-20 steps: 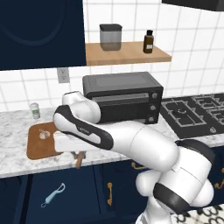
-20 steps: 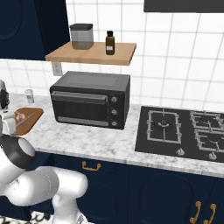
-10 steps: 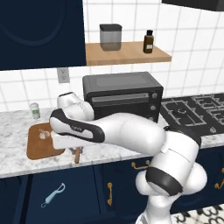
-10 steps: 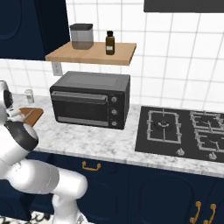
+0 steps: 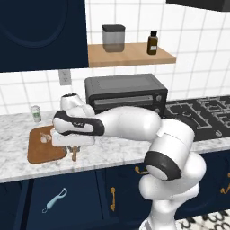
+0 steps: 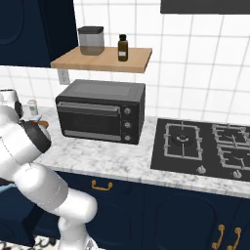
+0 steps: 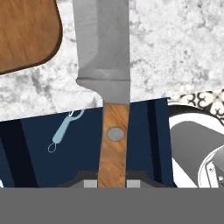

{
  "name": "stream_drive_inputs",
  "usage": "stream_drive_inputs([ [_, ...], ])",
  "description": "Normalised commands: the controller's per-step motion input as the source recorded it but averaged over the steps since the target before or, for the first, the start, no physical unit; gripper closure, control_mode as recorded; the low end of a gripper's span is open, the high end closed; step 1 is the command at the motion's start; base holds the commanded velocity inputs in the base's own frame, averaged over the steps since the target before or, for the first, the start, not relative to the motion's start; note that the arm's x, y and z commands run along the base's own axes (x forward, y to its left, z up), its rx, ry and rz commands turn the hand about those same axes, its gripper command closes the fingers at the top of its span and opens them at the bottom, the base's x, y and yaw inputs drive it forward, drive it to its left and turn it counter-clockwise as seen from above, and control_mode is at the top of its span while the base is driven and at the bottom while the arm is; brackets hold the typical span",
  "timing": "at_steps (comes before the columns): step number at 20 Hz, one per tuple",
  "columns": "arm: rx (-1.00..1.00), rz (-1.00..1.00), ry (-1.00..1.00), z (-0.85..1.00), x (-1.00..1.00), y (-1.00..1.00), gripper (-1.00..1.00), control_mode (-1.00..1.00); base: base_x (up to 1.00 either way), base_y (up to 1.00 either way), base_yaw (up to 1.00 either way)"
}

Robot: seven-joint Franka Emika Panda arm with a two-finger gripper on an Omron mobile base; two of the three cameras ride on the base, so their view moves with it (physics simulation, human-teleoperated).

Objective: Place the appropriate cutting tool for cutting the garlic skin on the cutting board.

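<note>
knife tip: cut off | fingers: mostly hidden, probably gripping handle

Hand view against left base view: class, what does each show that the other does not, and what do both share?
Hand view alone: the knife's grey blade and the rivet in its wooden handle, close up. Left base view alone: the garlic, toaster oven, shelf and stove. Both: the cutting board, the marble counter and the blue peeler below the counter.
</note>
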Motion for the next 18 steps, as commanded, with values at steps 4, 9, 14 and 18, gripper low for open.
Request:
stream_drive_inputs([
  [4,0.05,-0.04,0.00,-0.38,0.58,0.78,1.00,-1.00,0.00,0.00,0.00],
  [9,0.01,-0.03,0.00,-0.28,0.46,0.51,1.00,-1.00,0.00,0.00,0.00],
  [14,0.00,-0.01,0.00,-0.03,0.34,0.08,1.00,-1.00,0.00,0.00,0.00],
  [18,0.00,-0.02,0.00,-0.09,0.34,0.08,1.00,-1.00,0.00,0.00,0.00],
])
